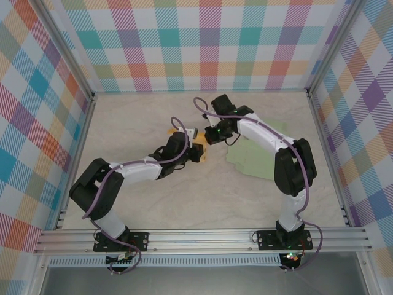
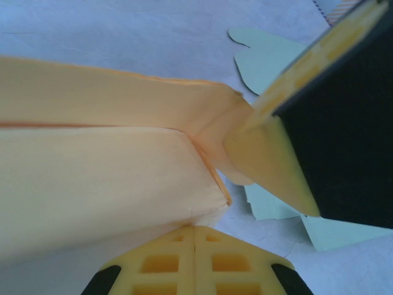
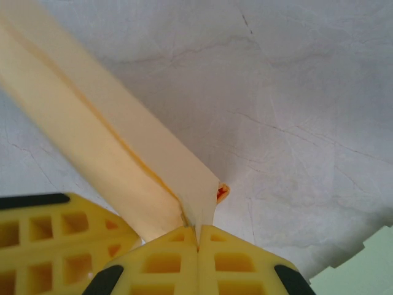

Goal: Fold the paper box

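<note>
Paper box (image 3: pixel 110 147) is pinched at its edge by the right claw (image 3: pixel 198 236) for creasing; the closed left claw (image 2: pixel 195 233) probably steadies it.

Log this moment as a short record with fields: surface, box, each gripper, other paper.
surface: pale marbled table
box: pale orange paper box, partly folded with creased panels, near the middle of the table between the two grippers
left gripper: shut on the edge of the box's lower panel
right gripper: shut on a corner of the box
other paper: flat pale green paper sheet, lying on the table to the right of the box
</note>
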`<act>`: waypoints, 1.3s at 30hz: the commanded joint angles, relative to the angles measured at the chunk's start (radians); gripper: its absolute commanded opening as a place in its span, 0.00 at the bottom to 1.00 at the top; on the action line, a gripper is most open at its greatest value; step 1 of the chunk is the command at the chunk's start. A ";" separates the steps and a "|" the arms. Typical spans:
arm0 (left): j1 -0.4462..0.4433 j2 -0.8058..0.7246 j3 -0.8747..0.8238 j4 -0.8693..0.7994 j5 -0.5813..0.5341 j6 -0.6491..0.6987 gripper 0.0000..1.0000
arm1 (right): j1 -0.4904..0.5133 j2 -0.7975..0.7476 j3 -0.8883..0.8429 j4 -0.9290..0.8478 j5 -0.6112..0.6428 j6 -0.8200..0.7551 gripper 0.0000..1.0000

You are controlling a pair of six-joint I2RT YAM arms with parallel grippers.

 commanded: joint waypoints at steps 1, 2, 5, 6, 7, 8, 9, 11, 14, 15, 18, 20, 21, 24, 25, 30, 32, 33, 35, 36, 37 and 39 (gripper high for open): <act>-0.025 0.021 -0.008 0.098 -0.022 -0.005 0.00 | 0.027 -0.055 0.018 0.008 -0.059 0.014 0.04; -0.028 0.025 -0.005 0.101 -0.027 -0.003 0.01 | 0.027 -0.056 0.017 0.011 -0.056 0.019 0.04; -0.036 0.035 -0.010 0.125 -0.035 -0.003 0.00 | 0.033 -0.067 0.012 0.027 -0.046 0.029 0.04; -0.039 0.035 -0.012 0.137 -0.039 -0.003 0.01 | 0.035 -0.073 0.007 0.034 -0.040 0.032 0.05; -0.042 0.037 -0.016 0.150 -0.045 -0.003 0.01 | 0.037 -0.081 -0.003 0.045 -0.032 0.037 0.05; -0.047 0.037 -0.017 0.163 -0.053 -0.001 0.01 | 0.040 -0.087 -0.012 0.054 -0.024 0.039 0.05; -0.051 0.038 -0.020 0.171 -0.058 0.003 0.00 | 0.041 -0.091 -0.020 0.061 -0.016 0.042 0.05; -0.055 0.035 -0.023 0.180 -0.069 0.002 0.00 | 0.046 -0.097 -0.044 0.080 0.002 0.045 0.05; -0.056 0.027 -0.029 0.180 -0.084 0.002 0.01 | 0.046 -0.082 -0.059 0.089 0.014 0.045 0.07; -0.056 0.022 -0.030 0.180 -0.086 0.000 0.01 | 0.046 -0.073 -0.058 0.089 0.017 0.044 0.07; -0.056 0.013 -0.034 0.177 -0.084 0.000 0.01 | 0.046 -0.038 -0.037 0.063 0.025 0.038 0.07; -0.055 0.008 -0.036 0.177 -0.075 -0.003 0.01 | 0.047 -0.017 -0.015 0.036 0.037 0.032 0.07; -0.056 0.006 -0.039 0.178 -0.070 -0.006 0.01 | 0.046 -0.007 -0.006 0.024 0.040 0.028 0.07; -0.056 -0.004 -0.046 0.184 -0.059 -0.015 0.02 | 0.047 0.017 0.021 -0.006 0.055 0.016 0.07; -0.056 -0.009 -0.048 0.183 -0.058 -0.018 0.02 | 0.047 0.022 0.028 -0.012 0.060 0.011 0.07; -0.055 -0.047 -0.054 0.152 -0.055 -0.024 0.05 | 0.048 0.041 0.053 -0.039 0.075 -0.008 0.08; -0.055 -0.070 -0.053 0.124 -0.057 -0.028 0.07 | 0.050 0.050 0.064 -0.049 0.081 -0.012 0.09; -0.056 -0.081 -0.049 0.111 -0.056 -0.028 0.08 | 0.050 0.052 0.068 -0.052 0.081 -0.016 0.09; -0.056 -0.110 -0.046 0.089 -0.052 -0.028 0.13 | 0.051 0.059 0.077 -0.058 0.081 -0.020 0.09; -0.056 -0.123 -0.044 0.079 -0.052 -0.026 0.15 | 0.051 0.063 0.082 -0.061 0.080 -0.023 0.09; -0.056 -0.139 -0.042 0.066 -0.051 -0.022 0.16 | 0.051 0.068 0.089 -0.064 0.080 -0.024 0.09; -0.056 -0.173 -0.041 0.038 -0.055 -0.017 0.17 | 0.053 0.080 0.104 -0.072 0.080 -0.028 0.09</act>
